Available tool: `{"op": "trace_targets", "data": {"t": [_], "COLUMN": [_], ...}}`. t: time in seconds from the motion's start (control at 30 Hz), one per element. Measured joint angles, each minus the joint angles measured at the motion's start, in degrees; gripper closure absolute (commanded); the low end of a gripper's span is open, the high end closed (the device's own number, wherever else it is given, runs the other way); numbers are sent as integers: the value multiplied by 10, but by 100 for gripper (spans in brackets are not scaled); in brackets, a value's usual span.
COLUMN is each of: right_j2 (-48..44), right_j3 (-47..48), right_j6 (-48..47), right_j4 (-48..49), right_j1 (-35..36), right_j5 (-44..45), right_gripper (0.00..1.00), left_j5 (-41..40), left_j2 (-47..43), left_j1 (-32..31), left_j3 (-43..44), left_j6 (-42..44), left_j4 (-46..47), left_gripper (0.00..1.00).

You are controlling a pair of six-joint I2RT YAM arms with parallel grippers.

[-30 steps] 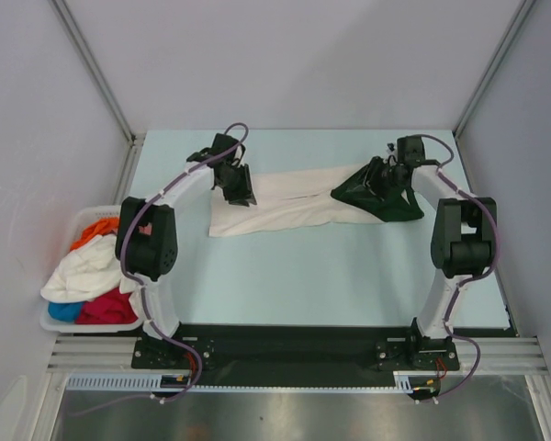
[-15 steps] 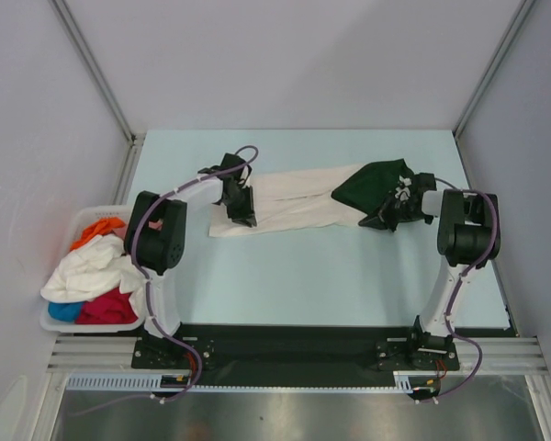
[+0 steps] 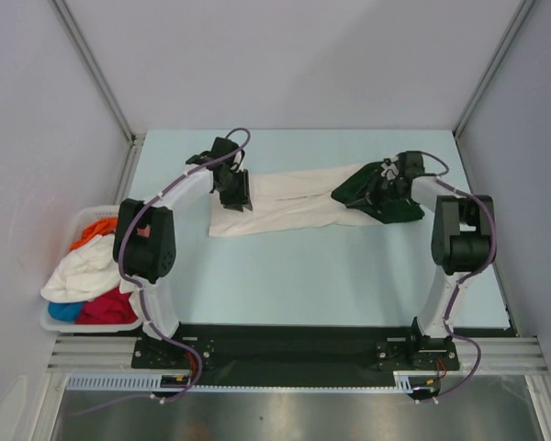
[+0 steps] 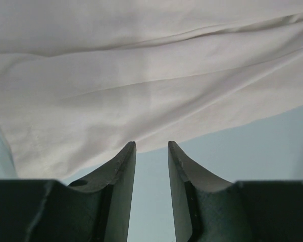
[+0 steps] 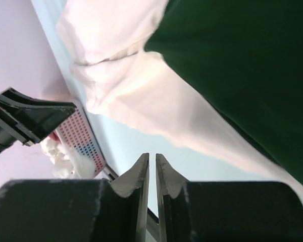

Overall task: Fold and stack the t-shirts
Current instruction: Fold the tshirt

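A white basket sits at the far left of the table. It is full of t-shirts in orange, white, blue and red. Next comes the left gripper. Its two fingers are apart with nothing between them, right at the edge of the cream t-shirt. This t-shirt lies flat in the middle of the table, towards the back. Its dark green sleeve is bunched up at the right end. The right gripper is low over that sleeve, its fingers almost together with just a thin gap, holding nothing.

White basket left of pale-blue table.
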Motion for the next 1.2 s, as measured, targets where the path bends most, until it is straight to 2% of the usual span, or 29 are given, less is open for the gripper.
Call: {"op": "trace_targets", "data": {"t": [0.2,0.33,0.47,0.7,0.9,1.2], "right_j2": [90,113,113,102,103,204], "right_j3": [17,0,13,66,113,150], "right_j6": [26,21,3,-11,20,60], "right_j4": [41,43,28,-23,4,57], "right_j1": [58,32,7,-2,12,22], "right_j5": [-22,-37,-47,-45,-47,-66], "right_gripper": [84,84,82,70,64,53], "left_j5": [20,16,13,14,40,42], "left_j2": [40,76,74,49,38,84], "left_j1": [20,60,84,87,89,128], "left_j3": [6,-12,-11,-10,-10,-5], "left_j6": [-11,-12,-12,-19,-40,-42], "left_j4": [21,25,26,19,35,46], "left_gripper": [64,64,64,62,62,62]}}
